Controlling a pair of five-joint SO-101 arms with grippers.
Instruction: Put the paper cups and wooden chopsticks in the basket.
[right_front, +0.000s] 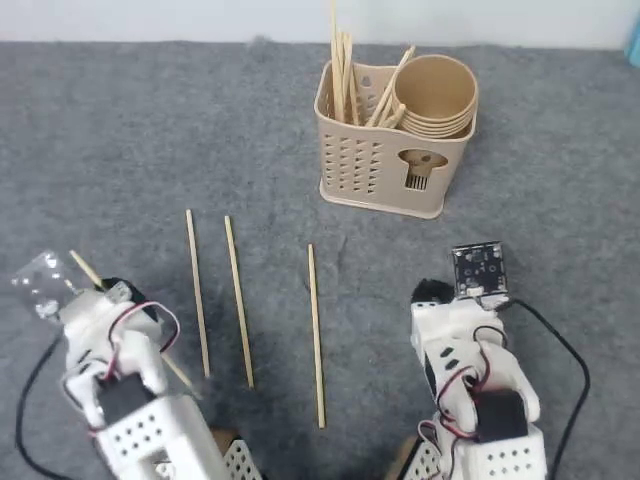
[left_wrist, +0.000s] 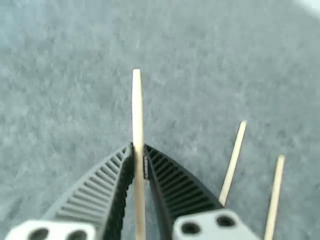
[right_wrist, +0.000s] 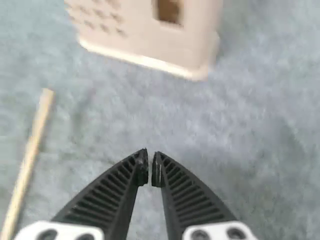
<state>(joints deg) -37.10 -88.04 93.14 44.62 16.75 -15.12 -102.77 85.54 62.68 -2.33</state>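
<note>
Left gripper (left_wrist: 139, 148) pinches one chopstick (left_wrist: 137, 110) (three loose chopsticks (right_front: 238, 300) lie on carpet (right_front: 120, 150)).

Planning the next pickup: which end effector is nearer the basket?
Right. The right end effector faces the basket, shut and empty; the left end effector sits farther off to the side, clamped on a chopstick.

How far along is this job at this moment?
Done: the paper cups and a bunch of chopsticks stand in the basket. In hand: the left end effector is shut on one held chopstick. Left: three loose chopsticks lie on the table. The right end effector is shut, empty.
</note>
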